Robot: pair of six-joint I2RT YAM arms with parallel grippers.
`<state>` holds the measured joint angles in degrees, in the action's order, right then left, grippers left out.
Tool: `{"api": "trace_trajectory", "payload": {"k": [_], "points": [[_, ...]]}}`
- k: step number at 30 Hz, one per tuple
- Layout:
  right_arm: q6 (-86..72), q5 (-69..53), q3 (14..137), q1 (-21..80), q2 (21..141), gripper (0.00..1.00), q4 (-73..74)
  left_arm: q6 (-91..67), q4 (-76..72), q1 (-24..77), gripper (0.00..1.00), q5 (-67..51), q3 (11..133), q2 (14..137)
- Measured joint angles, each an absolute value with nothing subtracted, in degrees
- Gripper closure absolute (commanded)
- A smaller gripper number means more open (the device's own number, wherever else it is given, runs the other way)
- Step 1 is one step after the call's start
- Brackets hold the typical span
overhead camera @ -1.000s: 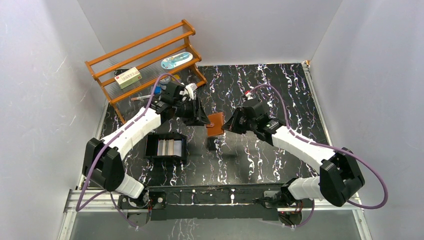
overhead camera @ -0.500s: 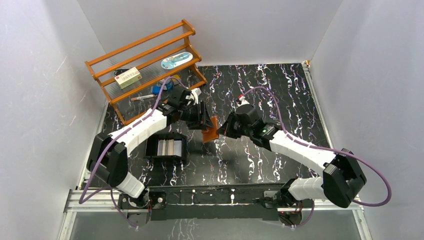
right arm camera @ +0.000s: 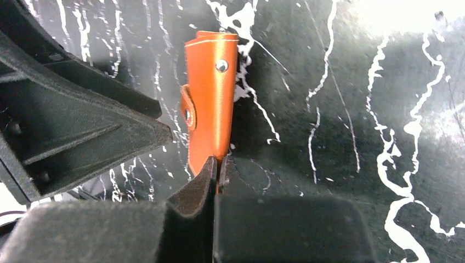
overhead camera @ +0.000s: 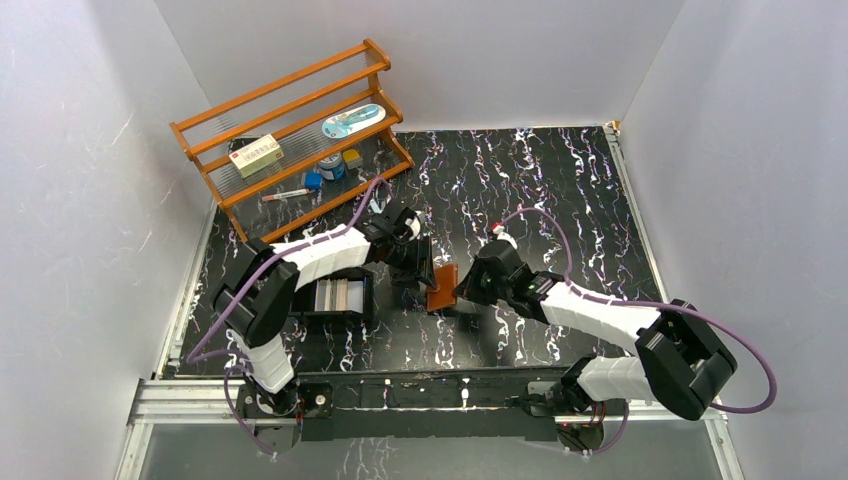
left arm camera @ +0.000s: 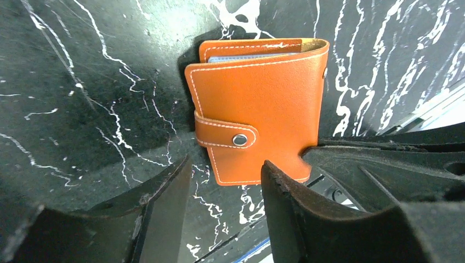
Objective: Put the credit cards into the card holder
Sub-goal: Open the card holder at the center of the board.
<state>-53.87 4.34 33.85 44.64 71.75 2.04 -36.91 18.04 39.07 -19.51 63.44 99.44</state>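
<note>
I have the holder [overhead camera: 442, 287] lower now, mid-frame, my right fingers [right arm camera: 193, 193] clamped on its edge. Left fingers [left arm camera: 299, 205] are apart near it. The strap [left arm camera: 225, 133] is still snapped, so no cards yet.

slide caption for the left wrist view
Right gripper pinches the closed brown card holder; left gripper open, facing it.

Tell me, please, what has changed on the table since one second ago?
The card holder moved toward the near edge of the table, with the right gripper shut on its edge. The left gripper followed and is open beside it. The tray with its cards and the rack did not move.
</note>
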Motion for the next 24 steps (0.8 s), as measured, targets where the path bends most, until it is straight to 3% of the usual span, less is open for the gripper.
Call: {"api": "trace_trajectory", "payload": {"k": [14,19,24], "points": [[-55.51,4.69,30.13,44.58,71.94,1.00,-1.87,-36.51,17.72,43.62,0.55,-15.18,66.54,105.10],[-55.33,5.41,29.93,44.29,71.94,1.00,-1.67,-35.00,22.24,45.89,0.61,-9.89,71.48,107.66],[-55.37,5.48,29.15,44.27,71.94,1.00,-1.91,-33.85,25.21,47.64,0.74,-4.34,73.47,108.38]]}}
